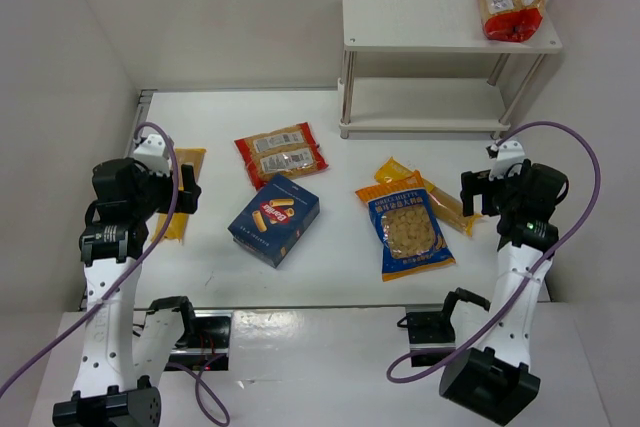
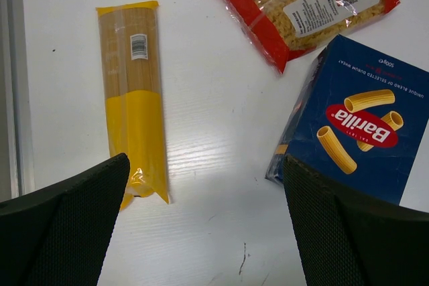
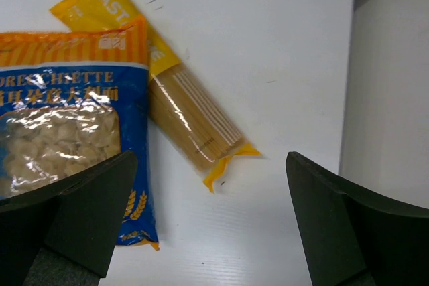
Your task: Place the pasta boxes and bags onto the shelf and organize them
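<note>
The left tool (image 1: 186, 190) hangs wide open and empty at the left of the overhead frame, above a long yellow-orange bag (image 2: 134, 98) lying flat on the desk (image 1: 340, 257); the right tool (image 1: 478, 193), equally wide and empty, hovers at the right edge beside a second yellow-orange bag (image 3: 181, 102) partly tucked under the blue-and-orange bag (image 1: 408, 229). In the centre lie the dark blue box (image 1: 274, 218) and, just above it in frame, a red-edged clear bag (image 1: 281, 155); the white shelf (image 1: 430, 22) stands upper right, another red-edged bag (image 1: 513, 9) on the right end of its top board.
</note>
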Tool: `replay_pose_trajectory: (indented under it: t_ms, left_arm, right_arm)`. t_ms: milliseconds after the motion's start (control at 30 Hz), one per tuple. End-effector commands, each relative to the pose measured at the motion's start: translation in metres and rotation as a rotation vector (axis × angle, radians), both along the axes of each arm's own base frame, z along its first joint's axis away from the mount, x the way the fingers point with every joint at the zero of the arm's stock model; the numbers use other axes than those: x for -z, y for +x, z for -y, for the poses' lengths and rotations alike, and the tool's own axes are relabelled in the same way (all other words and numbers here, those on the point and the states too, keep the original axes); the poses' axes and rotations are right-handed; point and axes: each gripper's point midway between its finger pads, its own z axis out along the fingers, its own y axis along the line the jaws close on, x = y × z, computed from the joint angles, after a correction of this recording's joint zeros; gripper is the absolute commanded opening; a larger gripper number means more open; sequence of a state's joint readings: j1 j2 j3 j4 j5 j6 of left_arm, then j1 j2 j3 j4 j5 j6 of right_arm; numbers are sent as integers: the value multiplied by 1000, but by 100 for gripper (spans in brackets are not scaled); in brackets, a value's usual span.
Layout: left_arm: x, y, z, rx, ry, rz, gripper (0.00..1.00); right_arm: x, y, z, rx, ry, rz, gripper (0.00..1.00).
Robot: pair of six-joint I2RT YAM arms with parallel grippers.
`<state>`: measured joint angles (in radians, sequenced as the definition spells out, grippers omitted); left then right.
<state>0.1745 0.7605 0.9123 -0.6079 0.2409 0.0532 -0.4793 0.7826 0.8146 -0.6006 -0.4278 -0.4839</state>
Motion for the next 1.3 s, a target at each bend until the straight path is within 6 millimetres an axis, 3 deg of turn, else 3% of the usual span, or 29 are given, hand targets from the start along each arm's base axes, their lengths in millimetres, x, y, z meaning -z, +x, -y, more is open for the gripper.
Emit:
replay_pose_trajectory:
  t_ms: [0, 100, 200, 267, 300, 333, 400, 500, 700, 733, 833, 1033, 1267]
  left_arm:
    - [-15, -1, -2, 2, 22, 52, 100]
    - [-12, 0, 3, 27, 6, 41, 100]
    - [6, 12, 7, 67, 11, -44, 100]
    - [32, 25, 14, 99, 45, -158, 100]
    - [40, 31, 3, 45, 98, -199, 100]
    - [66, 40, -2, 22, 129, -293, 100]
    - [94, 56, -22, -63, 224, -391, 100]
    - [124, 71, -51, -134, 269, -459, 100]
    - [146, 92, -104, -242, 271, -479, 98]
    - [145, 92, -112, -255, 264, -468, 98]
    - [161, 93, -113, -221, 235, -506, 98]
    - [187, 80, -104, -136, 189, -570, 99]
    - [202, 64, -101, -86, 156, -629, 99]
  right_arm:
    - [-9, 3, -15, -119, 23, -11, 100]
    - [-32, 8, -24, -164, 14, -3, 100]
    - [-41, 13, -25, -141, -17, -6, 100]
    - [-46, 11, -32, -153, -6, 5, 100]
    - [-45, 10, -36, -169, 7, 1, 100]
    - [-44, 8, -38, -179, 19, -7, 100]
    - [-40, 8, -40, -188, 28, -12, 100]
    - [-36, 10, -40, -188, 27, -10, 100]
    - [-25, 10, -39, -198, 23, -35, 100]
    - [-23, 11, -39, -198, 28, -45, 100]
    - [-16, 11, -37, -189, 32, -65, 100]
    - [-17, 15, -35, -189, 31, -64, 100]
    - [-16, 18, -34, -189, 32, -65, 100]
